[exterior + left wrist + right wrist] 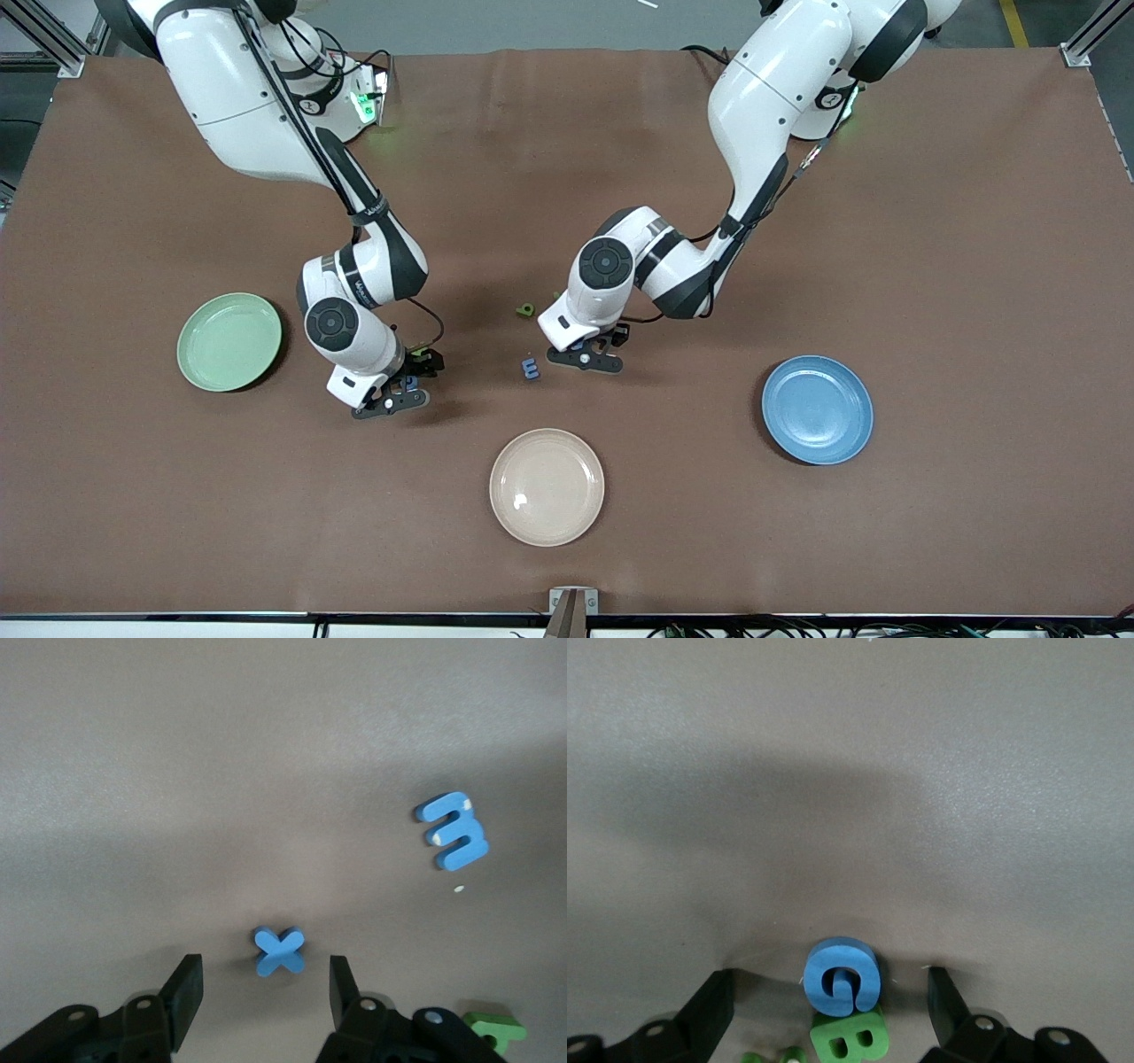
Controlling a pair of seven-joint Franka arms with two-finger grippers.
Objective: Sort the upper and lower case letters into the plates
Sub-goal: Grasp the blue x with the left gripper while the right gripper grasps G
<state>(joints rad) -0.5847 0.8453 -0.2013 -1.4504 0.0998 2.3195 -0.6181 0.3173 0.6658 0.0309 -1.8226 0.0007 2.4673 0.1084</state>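
Blue x [280, 951] lies on the brown table between the left gripper's [266, 988] spread fingers, ready for pinching – likewise the right gripper [830, 999], gaping, empty, straddles a blue G [842, 978] – green plate [229, 341] and blue plate [817, 409] wait bare

From my front view, the left pincer [592, 352] covers whatever sits under it; only the left wrist view shows me the blue x [280, 951] between its fingers. The green letter [494, 1031] there is half cut by the frame edge and hidden by a finger mount, so I can't read it. The right pincer [409, 383] hides most of its letters from the front. In the right wrist view the green B [849, 1037] runs off the edge, partly covered by the blue G [842, 977], and two green bits [772, 1056] beside it are cropped beyond naming. The small green letter [526, 309] near the left arm is too tiny to read.
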